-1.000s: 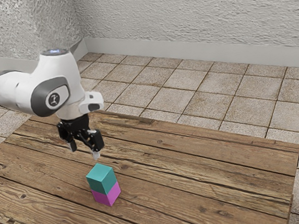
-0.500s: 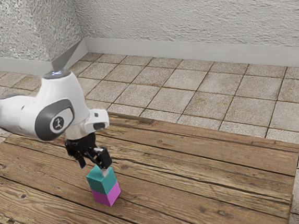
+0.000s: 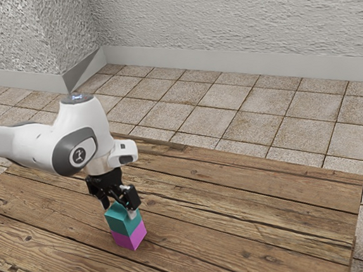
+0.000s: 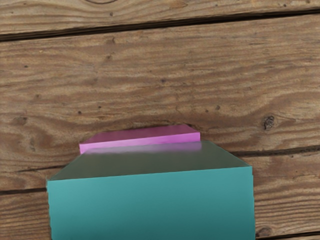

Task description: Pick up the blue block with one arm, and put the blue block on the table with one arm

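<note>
Fingers (image 3: 132, 213) of the gripper (image 3: 119, 210) apart, straddling the upper part of the blue block (image 3: 123, 224). Blue block between them, stacked on the pink block (image 3: 130, 236), which rests on the table (image 3: 239, 213)

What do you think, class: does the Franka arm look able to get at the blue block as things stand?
Probably yes: the gripper is right down at the blue block, which sits atop the pink block with nothing else stacked on it.
</note>
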Controlling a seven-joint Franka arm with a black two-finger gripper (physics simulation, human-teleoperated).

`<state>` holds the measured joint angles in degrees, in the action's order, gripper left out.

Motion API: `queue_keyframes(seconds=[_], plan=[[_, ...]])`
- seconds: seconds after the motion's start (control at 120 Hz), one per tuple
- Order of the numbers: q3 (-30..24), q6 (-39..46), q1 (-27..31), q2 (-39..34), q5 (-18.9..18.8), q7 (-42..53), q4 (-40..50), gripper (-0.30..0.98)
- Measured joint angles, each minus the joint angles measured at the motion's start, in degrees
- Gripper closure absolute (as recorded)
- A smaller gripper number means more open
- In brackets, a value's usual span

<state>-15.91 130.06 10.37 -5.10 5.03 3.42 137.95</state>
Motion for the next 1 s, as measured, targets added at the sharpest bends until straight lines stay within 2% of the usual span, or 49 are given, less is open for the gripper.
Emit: queue_keyframes(seconds=[0.383,0.625,0.733,0.825,1.0], plan=[[0.1,1.1,0.5,3.8,-0.1,0.8,-0.9,0.00],[-0.1,1.5,0.3,3.5,-0.2,1.0,-0.9,0.27],[-0.5,1.6,0.7,2.5,-0.5,0.9,-1.0,0.32],[-3.1,1.1,1.6,1.7,-0.9,0.8,-3.5,0.33],[-5.2,0.0,-5.2,8.0,-1.3,0.3,-9.2,0.35]])
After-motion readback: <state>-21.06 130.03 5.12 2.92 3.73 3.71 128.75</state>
